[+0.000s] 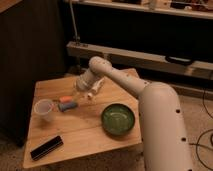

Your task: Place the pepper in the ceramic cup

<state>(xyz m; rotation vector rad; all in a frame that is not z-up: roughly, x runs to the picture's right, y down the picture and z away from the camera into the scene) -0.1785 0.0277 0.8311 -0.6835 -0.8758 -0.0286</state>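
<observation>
A: Nearest the camera, what fills the lower right?

B: The robot's white arm (162, 125). Its thick lower segment is cut off by the bottom edge and hides the right corner of the bench (85, 135).

A: And on the front of the bench?

B: A flat black bar (46, 148) lies at the front left corner; what kind of thing it is cannot be made out. The round dark green bowl (118, 119) sits to the right, close beside the arm.

A: Where do the task's things lie?

B: The ceramic cup (43, 109) stands upright near the left edge. Just right of it lies a blue-grey piece (68, 106), and directly behind that the pepper (65, 99), orange-red, outside the cup. Whether pepper and blue-grey piece touch cannot be told.

A: And the hand?

B: The hand (82, 94) hangs low over the middle of the bench, just right of the pepper. It is closed. Its fingertips merge with the pale housing, so whether they touch the pepper is not clear.

A: Behind the bench?

B: A long metal shelf (150, 55) runs across the back, its contents lost in shadow, and a dark panel (30, 45) stands at the left.
</observation>
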